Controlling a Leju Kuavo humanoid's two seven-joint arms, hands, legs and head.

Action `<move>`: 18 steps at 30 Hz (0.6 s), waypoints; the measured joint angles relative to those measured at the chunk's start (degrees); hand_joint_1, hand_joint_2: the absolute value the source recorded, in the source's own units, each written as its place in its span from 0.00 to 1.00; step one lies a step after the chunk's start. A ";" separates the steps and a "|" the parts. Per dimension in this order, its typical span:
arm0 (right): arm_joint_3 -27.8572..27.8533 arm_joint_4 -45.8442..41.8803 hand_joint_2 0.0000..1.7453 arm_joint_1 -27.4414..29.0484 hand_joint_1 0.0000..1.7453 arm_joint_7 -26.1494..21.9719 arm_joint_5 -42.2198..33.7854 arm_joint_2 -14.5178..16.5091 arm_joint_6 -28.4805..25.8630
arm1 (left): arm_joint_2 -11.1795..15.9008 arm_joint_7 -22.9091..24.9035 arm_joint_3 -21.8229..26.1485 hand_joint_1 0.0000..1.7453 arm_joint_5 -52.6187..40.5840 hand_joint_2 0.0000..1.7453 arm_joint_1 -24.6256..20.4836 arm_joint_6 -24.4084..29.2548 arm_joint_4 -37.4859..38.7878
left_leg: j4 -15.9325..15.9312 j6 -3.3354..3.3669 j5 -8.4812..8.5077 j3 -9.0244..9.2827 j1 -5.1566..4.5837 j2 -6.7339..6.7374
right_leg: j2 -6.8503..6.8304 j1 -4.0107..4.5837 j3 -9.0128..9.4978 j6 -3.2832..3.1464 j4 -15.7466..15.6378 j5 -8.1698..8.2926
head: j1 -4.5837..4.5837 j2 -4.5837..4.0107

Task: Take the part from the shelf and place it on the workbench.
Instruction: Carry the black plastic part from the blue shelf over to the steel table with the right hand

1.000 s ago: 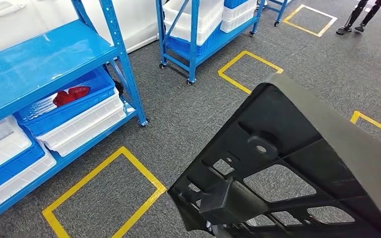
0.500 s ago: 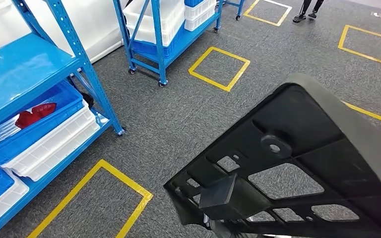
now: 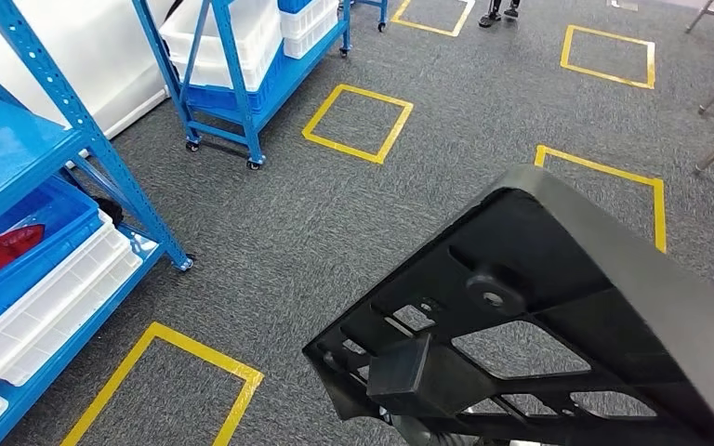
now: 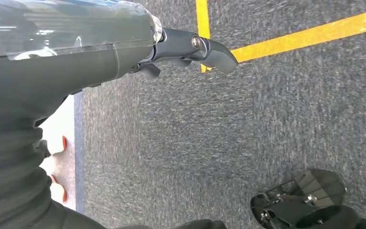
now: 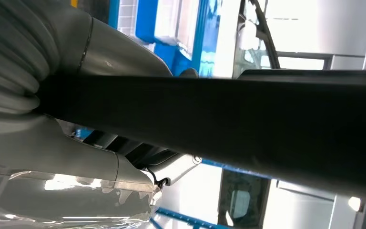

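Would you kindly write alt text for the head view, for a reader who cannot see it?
A large black plastic part with ribs and cut-outs fills the lower right, carried above grey carpet marked with yellow tape squares. Blue shelving holding white and blue bins stands on the left, with a wheeled blue rack further back.

bright even light | carpet [image 4: 181, 143] motion-blurred | backlit glare, right wrist view

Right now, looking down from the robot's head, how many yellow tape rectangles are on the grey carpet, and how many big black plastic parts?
Yellow tape rectangles: 5
Black plastic frame part: 1
Total: 6
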 joint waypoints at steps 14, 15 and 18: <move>0.07 1.56 1.00 -0.15 1.00 0.02 -1.23 -0.04 2.20 | -0.14 0.13 0.05 0.00 -0.07 1.00 0.93 1.08 -0.04 | 0.72 -1.42 1.14 -1.28 0.93 -8.96 | 9.65 -0.91 0.73 -0.05 -0.46 0.34 | -0.01 0.00; 0.11 1.77 1.00 -0.15 1.00 0.03 -1.39 -0.14 2.33 | -0.21 0.09 0.05 0.00 -0.07 1.00 1.07 1.39 -0.02 | 0.39 -1.08 0.87 -1.19 0.85 -9.15 | 10.18 -0.95 0.43 0.29 -0.33 0.38 | -0.01 0.00; 0.16 2.32 1.00 -0.34 1.00 -0.19 -1.37 -0.42 2.65 | -0.41 0.22 0.06 0.00 0.24 1.00 1.47 2.21 -0.02 | -0.03 0.13 1.21 -1.03 0.77 -7.47 | 9.63 -1.14 -0.36 1.21 0.57 -0.07 | -0.01 0.00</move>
